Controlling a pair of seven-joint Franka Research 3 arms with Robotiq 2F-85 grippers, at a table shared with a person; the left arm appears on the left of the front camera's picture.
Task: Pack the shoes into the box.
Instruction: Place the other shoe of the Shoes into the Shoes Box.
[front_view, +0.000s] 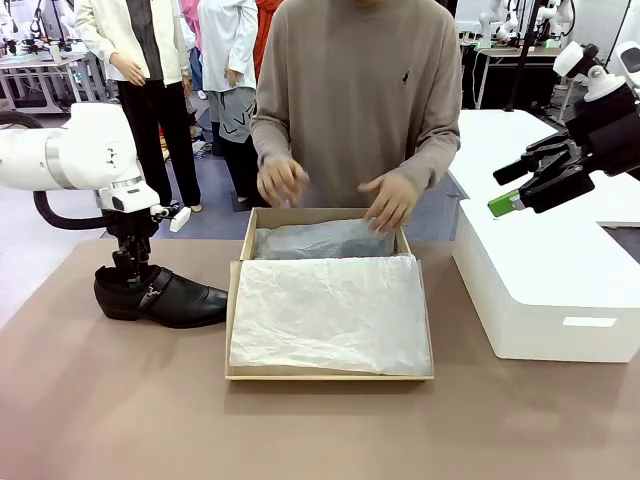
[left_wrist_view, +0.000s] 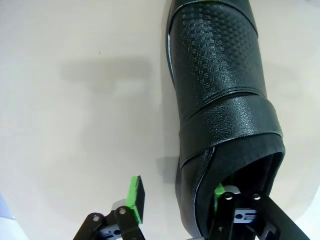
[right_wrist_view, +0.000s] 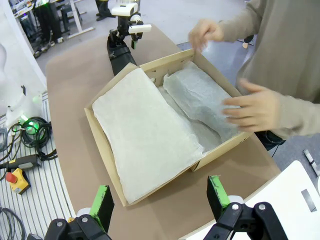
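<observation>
The shoe (front_view: 165, 295) lies on the tabletop (front_view: 100, 400) just left of the box (front_view: 330, 376). Left fingers (left_wrist_view: 135, 197) straddle its heel collar, apart, outer pad off the leather; a thin-wall pinch could let the toe sag or slip. Right fingers (right_wrist_view: 104, 200) gape empty.

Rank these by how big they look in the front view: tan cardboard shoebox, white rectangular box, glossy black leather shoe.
Tan cardboard shoebox and white rectangular box: look alike; the white one runs off the picture's edge, so no ranking.
Glossy black leather shoe: clearly smallest.
</observation>
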